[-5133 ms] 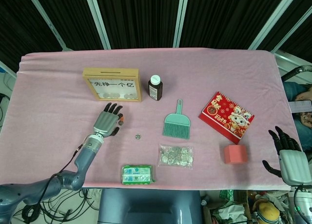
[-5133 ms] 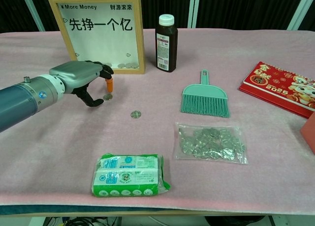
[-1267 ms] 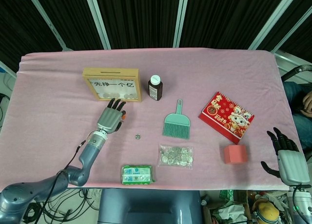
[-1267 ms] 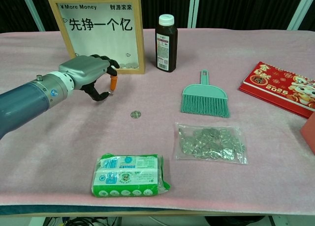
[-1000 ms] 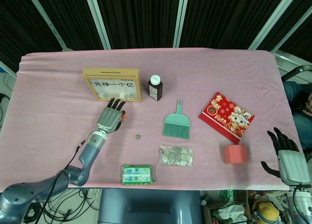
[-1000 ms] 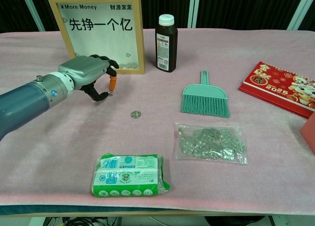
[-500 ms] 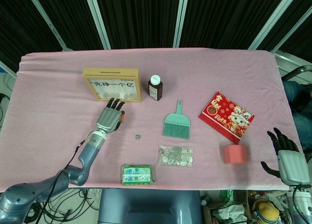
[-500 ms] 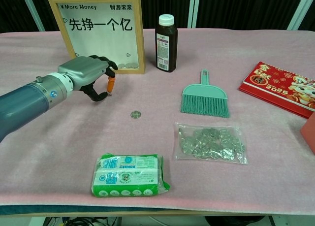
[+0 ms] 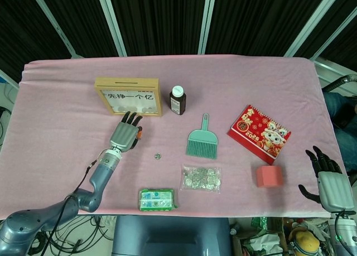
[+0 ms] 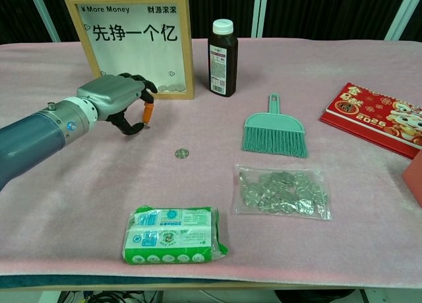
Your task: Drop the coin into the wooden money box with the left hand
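Nearest on the pink surface (image 10: pixel 72 204): green packet (image 10: pixel 174 234) & bag of coins (image 10: pixel 282 191), both clear of the action. Loose coin (image 10: pixel 181 154) lies flat mid-surface, well apart from left hand (image 10: pixel 119 102). That hand hovers in front of the wooden money box (image 10: pixel 134 40), fingers curled in w/ orange tip pointing down; cannot tell if a coin sits in the pinch. Right hand (image 9: pixel 330 180) spread, idle at near-right edge. Risks, as I judge: if pinch is empty, the lift to the box does nothing; thin coin may slip from the fingertips; knuckles could knock the box over, or the coin miss its top slot
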`<act>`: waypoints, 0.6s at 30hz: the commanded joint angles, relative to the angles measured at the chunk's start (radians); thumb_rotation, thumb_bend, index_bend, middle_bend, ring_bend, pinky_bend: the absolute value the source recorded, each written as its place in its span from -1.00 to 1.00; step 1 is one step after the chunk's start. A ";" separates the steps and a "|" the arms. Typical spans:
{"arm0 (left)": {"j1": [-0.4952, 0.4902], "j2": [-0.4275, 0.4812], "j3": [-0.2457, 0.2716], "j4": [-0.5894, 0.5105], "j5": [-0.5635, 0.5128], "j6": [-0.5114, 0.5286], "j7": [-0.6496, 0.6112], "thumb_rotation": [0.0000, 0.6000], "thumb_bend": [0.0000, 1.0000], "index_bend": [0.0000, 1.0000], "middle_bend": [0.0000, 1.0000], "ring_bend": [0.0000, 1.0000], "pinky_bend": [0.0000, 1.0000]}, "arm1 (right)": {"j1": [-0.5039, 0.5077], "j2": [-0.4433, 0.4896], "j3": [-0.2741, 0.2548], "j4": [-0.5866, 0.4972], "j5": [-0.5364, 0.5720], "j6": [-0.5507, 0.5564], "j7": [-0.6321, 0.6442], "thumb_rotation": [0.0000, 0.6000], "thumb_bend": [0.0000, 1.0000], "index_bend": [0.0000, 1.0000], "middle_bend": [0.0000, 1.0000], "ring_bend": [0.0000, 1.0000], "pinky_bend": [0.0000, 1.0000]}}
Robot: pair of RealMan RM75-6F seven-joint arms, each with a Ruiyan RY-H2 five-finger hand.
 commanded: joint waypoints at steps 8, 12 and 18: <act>0.001 -0.003 -0.001 0.003 0.010 0.009 -0.007 1.00 -0.12 0.17 -0.68 -0.97 -1.00 | 0.000 0.001 0.000 -0.003 0.004 -0.003 -0.001 1.00 -0.71 -0.79 -0.99 -0.82 -0.68; 0.003 -0.003 -0.002 0.008 0.011 0.012 -0.004 1.00 -0.08 0.17 -0.68 -0.97 -1.00 | 0.000 0.002 0.000 -0.005 0.006 -0.004 0.000 1.00 -0.70 -0.79 -0.98 -0.82 -0.68; 0.009 0.008 -0.004 -0.010 0.014 0.023 -0.003 1.00 -0.07 0.17 -0.68 -0.97 -1.00 | 0.000 0.002 0.000 -0.006 0.005 -0.003 0.000 1.00 -0.70 -0.79 -0.97 -0.82 -0.68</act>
